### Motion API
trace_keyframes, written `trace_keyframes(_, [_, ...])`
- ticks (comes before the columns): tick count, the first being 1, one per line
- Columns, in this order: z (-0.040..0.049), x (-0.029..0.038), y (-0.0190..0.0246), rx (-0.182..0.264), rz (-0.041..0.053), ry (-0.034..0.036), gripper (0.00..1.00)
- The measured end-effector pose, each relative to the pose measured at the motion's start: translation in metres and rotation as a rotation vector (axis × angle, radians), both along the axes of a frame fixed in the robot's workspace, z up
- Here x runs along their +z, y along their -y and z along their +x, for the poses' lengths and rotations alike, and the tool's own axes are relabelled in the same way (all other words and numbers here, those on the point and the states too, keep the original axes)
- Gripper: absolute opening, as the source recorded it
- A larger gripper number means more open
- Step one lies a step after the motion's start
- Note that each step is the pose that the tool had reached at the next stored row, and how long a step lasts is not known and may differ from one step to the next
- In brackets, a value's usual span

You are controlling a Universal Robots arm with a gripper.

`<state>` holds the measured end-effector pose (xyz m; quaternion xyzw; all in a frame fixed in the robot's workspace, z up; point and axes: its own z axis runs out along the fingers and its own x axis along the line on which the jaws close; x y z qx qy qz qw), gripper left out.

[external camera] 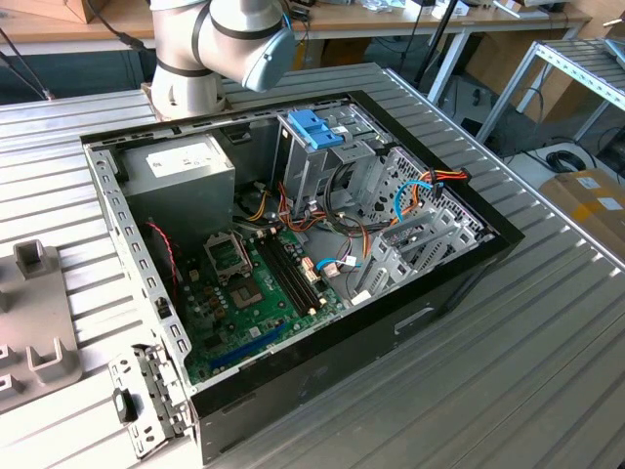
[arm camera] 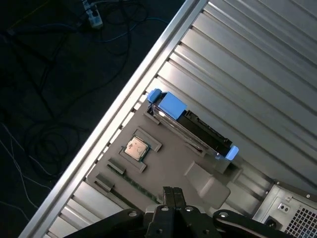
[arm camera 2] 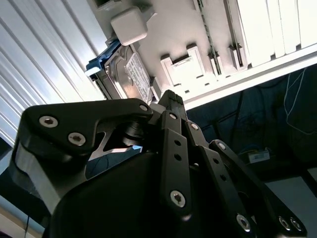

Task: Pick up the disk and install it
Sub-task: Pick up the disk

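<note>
Ribbed silver aluminium tabletop (arm camera: 257, 64) carries everything. On it the disk (arm camera: 200, 130), a flat black-and-silver metal hard drive framed by a blue plastic carrier, stands on its long edge in a slot of a flat grey plastic fixture tray (arm camera: 168, 166).

In the first wrist view the black, link-armed end effector (arm camera: 171, 191) hangs over that tray with the disk ahead of its fingertips. The two are apart, with a strip of bare tray between them. Its fingers are pressed together tip to tip and grip nothing. In the second wrist view the end effector (arm camera 2: 171, 96) points toward the disk (arm camera 2: 126, 82), whose silver face and white label are turned into sight.

A small square silver-topped processor chip (arm camera: 136, 148) lies in a recess of the same tray, ahead of the fingertips and off to one side, toward the tabletop's edge. Past that edge is a dark floor (arm camera: 54, 114) strewn with cables.

To the end effector's other side sits a corner of the black open computer case (arm camera: 290, 213). In the exterior view the case (external camera: 459, 283) lies on its side, showing a green motherboard (external camera: 244, 303), a grey power-supply box (external camera: 181, 171) and a blue plastic bracket (external camera: 317, 129) on a metal cage.
</note>
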<state>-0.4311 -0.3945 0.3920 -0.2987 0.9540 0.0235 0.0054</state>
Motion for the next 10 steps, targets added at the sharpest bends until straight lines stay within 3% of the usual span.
trace_keyframes(10, [0.0, 0.0, 0.0, 0.052, 0.0, 0.0, 0.1])
